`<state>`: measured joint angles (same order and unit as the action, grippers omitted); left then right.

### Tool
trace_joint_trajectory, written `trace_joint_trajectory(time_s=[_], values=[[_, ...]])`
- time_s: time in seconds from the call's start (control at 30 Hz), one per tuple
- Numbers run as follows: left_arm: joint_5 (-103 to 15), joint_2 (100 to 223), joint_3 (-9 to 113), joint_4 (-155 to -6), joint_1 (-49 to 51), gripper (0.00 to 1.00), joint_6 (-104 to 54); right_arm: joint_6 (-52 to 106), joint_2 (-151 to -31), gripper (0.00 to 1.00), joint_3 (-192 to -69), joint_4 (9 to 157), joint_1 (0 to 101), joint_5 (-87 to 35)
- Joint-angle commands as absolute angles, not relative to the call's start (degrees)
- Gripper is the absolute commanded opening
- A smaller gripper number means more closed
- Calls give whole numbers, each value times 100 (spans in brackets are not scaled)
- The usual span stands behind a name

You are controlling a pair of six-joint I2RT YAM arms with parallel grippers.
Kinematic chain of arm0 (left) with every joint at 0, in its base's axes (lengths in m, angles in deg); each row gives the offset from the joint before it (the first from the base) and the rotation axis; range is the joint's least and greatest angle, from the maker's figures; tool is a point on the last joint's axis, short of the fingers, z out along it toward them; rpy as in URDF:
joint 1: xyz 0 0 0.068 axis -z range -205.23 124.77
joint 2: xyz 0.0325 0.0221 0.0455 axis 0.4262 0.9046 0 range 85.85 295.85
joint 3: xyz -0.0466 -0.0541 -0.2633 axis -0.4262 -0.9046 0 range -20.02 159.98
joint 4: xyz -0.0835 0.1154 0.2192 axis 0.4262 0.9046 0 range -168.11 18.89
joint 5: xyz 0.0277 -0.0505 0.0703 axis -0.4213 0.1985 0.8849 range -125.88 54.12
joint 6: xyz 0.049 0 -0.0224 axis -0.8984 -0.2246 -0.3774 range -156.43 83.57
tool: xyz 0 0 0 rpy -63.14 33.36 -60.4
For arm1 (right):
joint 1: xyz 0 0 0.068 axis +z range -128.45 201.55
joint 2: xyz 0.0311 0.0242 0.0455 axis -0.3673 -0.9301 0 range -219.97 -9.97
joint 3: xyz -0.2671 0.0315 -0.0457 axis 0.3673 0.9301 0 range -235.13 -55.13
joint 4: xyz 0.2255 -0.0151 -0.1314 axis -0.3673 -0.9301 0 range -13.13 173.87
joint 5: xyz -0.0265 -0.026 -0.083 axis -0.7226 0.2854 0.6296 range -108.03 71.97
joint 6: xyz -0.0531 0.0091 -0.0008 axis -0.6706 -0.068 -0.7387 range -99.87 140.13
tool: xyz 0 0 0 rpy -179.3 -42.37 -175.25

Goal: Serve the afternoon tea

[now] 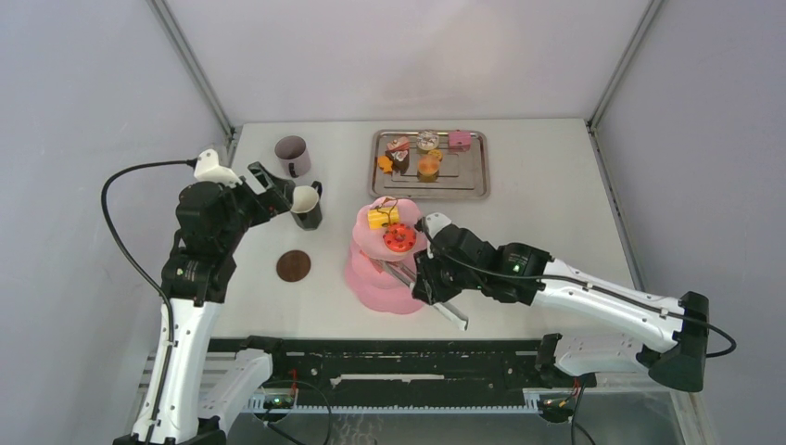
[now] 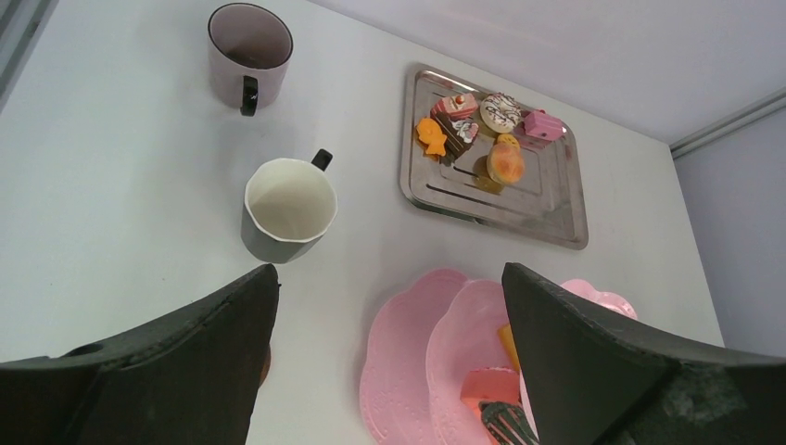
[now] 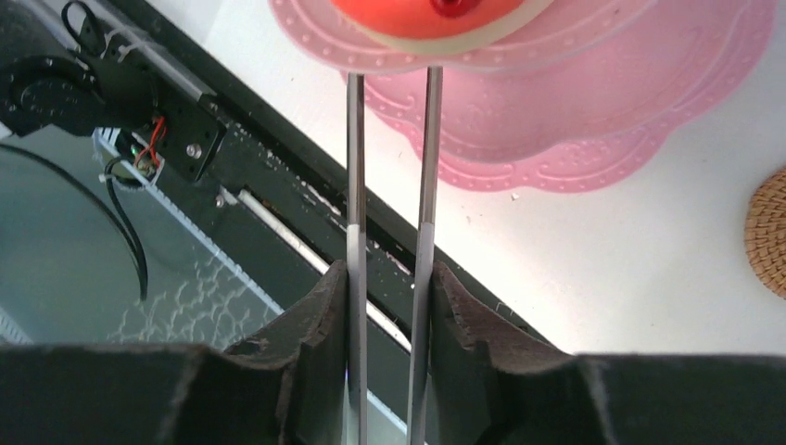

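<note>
The pink three-tier stand (image 1: 385, 278) stands mid-table with a yellow cake (image 1: 381, 218) and an orange-red pastry (image 1: 399, 237) on its top tier. My right gripper (image 1: 428, 278) is shut on metal tongs (image 3: 354, 185), whose arms reach in under the top tier (image 3: 575, 120). The tongs' tip (image 2: 505, 422) lies by a red cake (image 2: 487, 389) on a lower tier. My left gripper (image 1: 278, 190) is open and empty beside the black mug (image 1: 307, 206). The mauve mug (image 1: 293, 155) stands behind it. Several more cakes (image 2: 482, 130) lie on the steel tray.
The steel tray (image 1: 463, 190) lies at the back, right of the mugs. A round brown coaster (image 1: 293, 266) lies left of the stand, in front of the black mug. The black rail (image 3: 278, 176) runs along the near table edge below the tongs.
</note>
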<state>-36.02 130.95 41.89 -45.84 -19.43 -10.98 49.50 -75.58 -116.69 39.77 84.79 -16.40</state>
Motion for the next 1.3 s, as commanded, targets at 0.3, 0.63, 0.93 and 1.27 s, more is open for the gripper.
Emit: trace_joint_trajectory(time_s=[0.3,0.63,0.93,1.27], values=[[-3664,13165,4194,-4761,-2005,94,-1138,5183,-7772,50,-11612,4905,8733,-921],[-3664,13165,4159,-4780,-2007,94,-1147,5259,-7455,56,-11592,4649,8884,-722],[-3717,13197,4141,-4847,-2004,94,-1105,5205,-7102,55,-11484,4322,9130,-863],[-3833,13247,4128,-4934,-2004,94,-1029,5408,-6159,44,-11340,3497,9292,-732]])
